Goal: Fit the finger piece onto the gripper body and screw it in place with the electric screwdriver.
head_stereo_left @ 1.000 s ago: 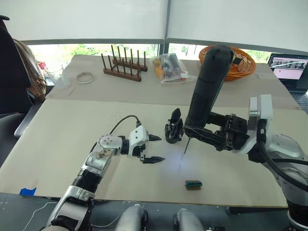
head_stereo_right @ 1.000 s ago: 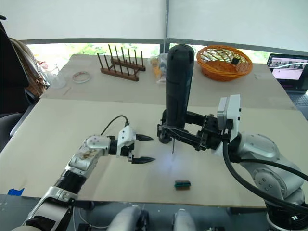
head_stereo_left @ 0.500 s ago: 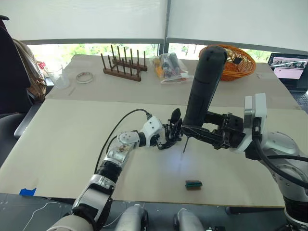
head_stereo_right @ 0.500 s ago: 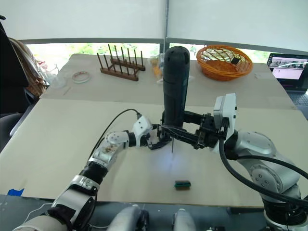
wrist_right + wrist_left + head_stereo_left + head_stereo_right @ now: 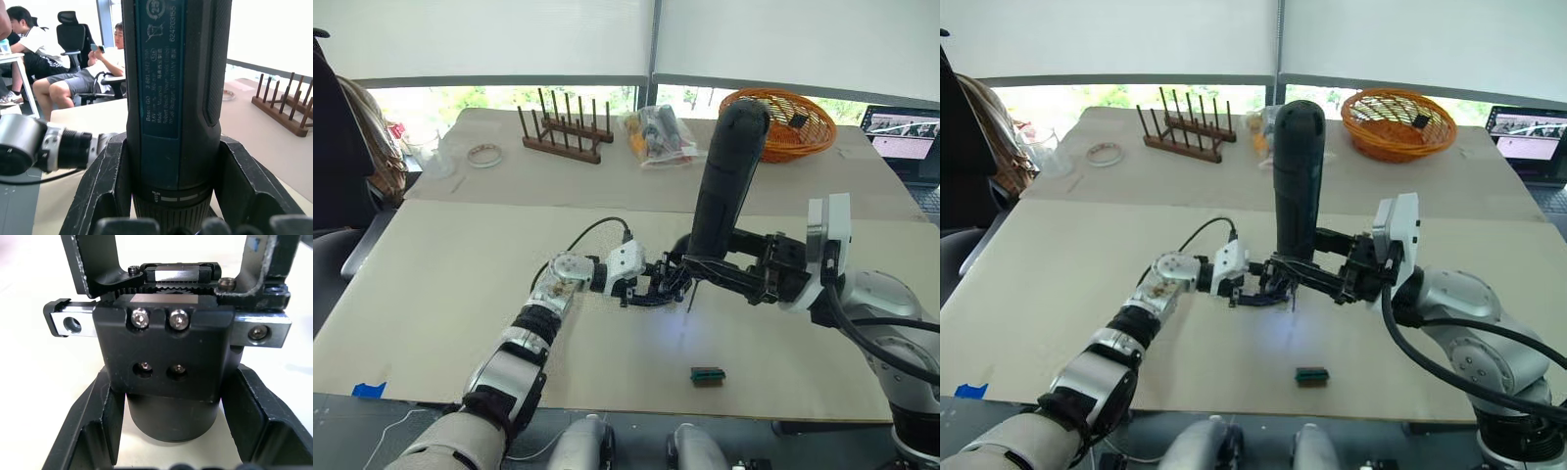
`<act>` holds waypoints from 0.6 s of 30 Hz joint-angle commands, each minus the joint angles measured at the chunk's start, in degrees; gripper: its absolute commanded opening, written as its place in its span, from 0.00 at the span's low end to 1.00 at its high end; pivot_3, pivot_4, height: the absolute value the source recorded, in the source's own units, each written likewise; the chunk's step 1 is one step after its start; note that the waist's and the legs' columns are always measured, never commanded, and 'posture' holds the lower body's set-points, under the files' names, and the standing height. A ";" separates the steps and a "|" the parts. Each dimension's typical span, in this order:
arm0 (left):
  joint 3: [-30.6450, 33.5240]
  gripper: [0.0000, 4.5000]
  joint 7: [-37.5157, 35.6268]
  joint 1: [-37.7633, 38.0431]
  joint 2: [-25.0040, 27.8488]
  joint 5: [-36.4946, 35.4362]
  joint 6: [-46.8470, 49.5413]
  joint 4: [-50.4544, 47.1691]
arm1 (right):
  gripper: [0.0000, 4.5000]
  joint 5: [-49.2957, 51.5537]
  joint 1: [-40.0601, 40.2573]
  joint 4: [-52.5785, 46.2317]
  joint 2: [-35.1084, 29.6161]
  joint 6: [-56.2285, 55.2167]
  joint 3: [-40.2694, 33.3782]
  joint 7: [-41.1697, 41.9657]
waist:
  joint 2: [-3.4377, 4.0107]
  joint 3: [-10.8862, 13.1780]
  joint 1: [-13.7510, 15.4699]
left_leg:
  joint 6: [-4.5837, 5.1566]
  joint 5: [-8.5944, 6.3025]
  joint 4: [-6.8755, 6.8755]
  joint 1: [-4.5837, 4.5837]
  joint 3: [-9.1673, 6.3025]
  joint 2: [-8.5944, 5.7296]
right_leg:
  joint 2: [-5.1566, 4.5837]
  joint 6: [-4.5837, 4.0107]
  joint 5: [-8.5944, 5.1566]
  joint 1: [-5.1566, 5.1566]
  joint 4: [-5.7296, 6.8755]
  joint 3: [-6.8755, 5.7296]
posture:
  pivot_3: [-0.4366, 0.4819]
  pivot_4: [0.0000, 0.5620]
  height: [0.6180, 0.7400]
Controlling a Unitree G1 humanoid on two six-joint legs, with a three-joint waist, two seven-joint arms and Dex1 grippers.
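— Gripper body [image 5: 171, 377] is sitting mid-table, and the left gripper [image 5: 651, 286] is closing around its round base, fingers hugging both sides.

— And the screwdriver [image 5: 724, 176]?

— The right gripper [image 5: 705, 269] is clamping it upright, bit hovering just beside the body. No screwing happening yet, I'd judge.

— The room?

— Beige table [image 5: 460, 284], an orange basket [image 5: 803, 122], a peg rack [image 5: 563, 132], and people sitting in chairs.
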 commanded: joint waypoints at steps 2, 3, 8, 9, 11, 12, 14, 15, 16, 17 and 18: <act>1.17 0.52 -4.10 -3.97 -0.81 -0.06 -5.98 4.83 | 0.43 0.99 -0.25 -2.87 -0.52 -0.52 -2.98 0.06 | 0.00 0.00 -0.02 | 0.01 0.01 0.01 -0.13 0.08 -0.05 | 0.06 0.05 0.03 -0.18 0.06 -0.07 | 0.48 0.27 1.00; 1.39 0.52 -4.15 -4.34 -0.83 0.17 -6.69 6.27 | 0.43 0.99 -0.15 -2.98 -0.57 -0.48 -3.09 0.07 | 0.00 0.00 -0.06 | 0.03 0.01 0.02 -0.16 0.12 -0.07 | 0.14 0.07 0.04 -0.19 0.06 -0.08 | 0.48 0.27 1.00; 1.23 0.52 0.01 -5.52 -0.59 3.39 -6.93 11.43 | 0.43 1.22 0.62 -3.59 -0.76 -0.36 -3.62 -0.15 | -0.02 0.01 -0.09 | 0.29 -0.02 0.13 -0.18 0.17 -0.09 | 0.29 0.24 0.13 -0.13 0.03 -0.09 | 0.48 0.27 1.00; 1.23 0.52 0.84 -5.63 -0.53 3.92 -6.62 11.96 | 0.43 1.32 0.72 -3.68 -0.79 -0.31 -3.70 -0.19 | -0.02 0.01 -0.10 | 0.32 -0.03 0.15 -0.18 0.17 -0.09 | 0.29 0.26 0.14 -0.11 0.02 -0.09 | 0.48 0.27 1.00; 1.28 0.52 1.38 -5.58 -0.20 4.53 -5.88 12.49 | 0.43 1.57 0.78 -3.89 -0.80 -0.14 -3.69 -0.30 | -0.02 0.01 -0.20 | 0.61 -0.15 0.21 -0.17 0.17 -0.09 | 0.30 0.33 0.18 -0.09 0.02 -0.07 | 0.48 0.27 1.00; 1.33 0.52 1.46 -5.50 -0.03 4.72 -5.78 12.54 | 0.43 1.70 0.77 -3.91 -0.83 -0.06 -3.71 -0.30 | -0.02 0.01 -0.23 | 0.62 -0.16 0.24 -0.17 0.16 -0.09 | 0.30 0.34 0.19 -0.08 0.03 -0.07 | 0.48 0.27 1.00; 1.82 0.75 0.78 -5.10 0.51 4.32 -4.71 11.90 | 0.43 1.91 0.61 -3.94 -0.86 0.11 -3.63 -0.38 | -0.02 0.01 -0.27 | 0.60 -0.14 0.26 -0.17 0.16 -0.09 | 0.30 0.35 0.19 -0.08 0.04 -0.08 | 0.48 0.27 1.00; 2.09 0.84 0.11 -4.70 0.83 4.02 -4.08 11.11 | 0.43 2.00 0.48 -3.93 -0.85 0.19 -3.55 -0.46 | -0.02 0.01 -0.43 | 0.58 -0.13 0.27 -0.17 0.16 -0.09 | 0.31 0.35 0.19 -0.09 0.05 -0.07 | 0.48 0.27 1.00; 2.28 0.94 -0.15 -4.17 1.20 3.91 -3.57 10.13 | 0.43 2.06 0.34 -3.91 -0.84 0.25 -3.44 -0.56 | -0.02 0.01 -0.51 | 0.53 -0.10 0.25 -0.17 0.17 -0.09 | 0.32 0.35 0.19 -0.11 0.06 -0.07 | 0.48 0.27 1.00; 2.42 1.00 -0.10 -3.56 1.53 3.79 -3.16 8.97 | 0.43 2.12 0.23 -3.86 -0.85 0.27 -3.41 -0.55 | -0.02 0.01 -0.54 | 0.39 -0.02 0.24 -0.18 0.17 -0.09 | 0.32 0.35 0.19 -0.13 0.07 -0.08 | 0.48 0.27 1.00; 2.65 1.00 0.10 -2.76 1.96 3.62 -2.45 7.55 | 0.43 2.17 0.11 -3.79 -0.83 0.31 -3.34 -0.57 | -0.02 0.01 -0.54 | 0.31 0.03 0.23 -0.18 0.17 -0.09 | 0.33 0.35 0.19 -0.14 0.08 -0.08 | 0.48 0.27 1.00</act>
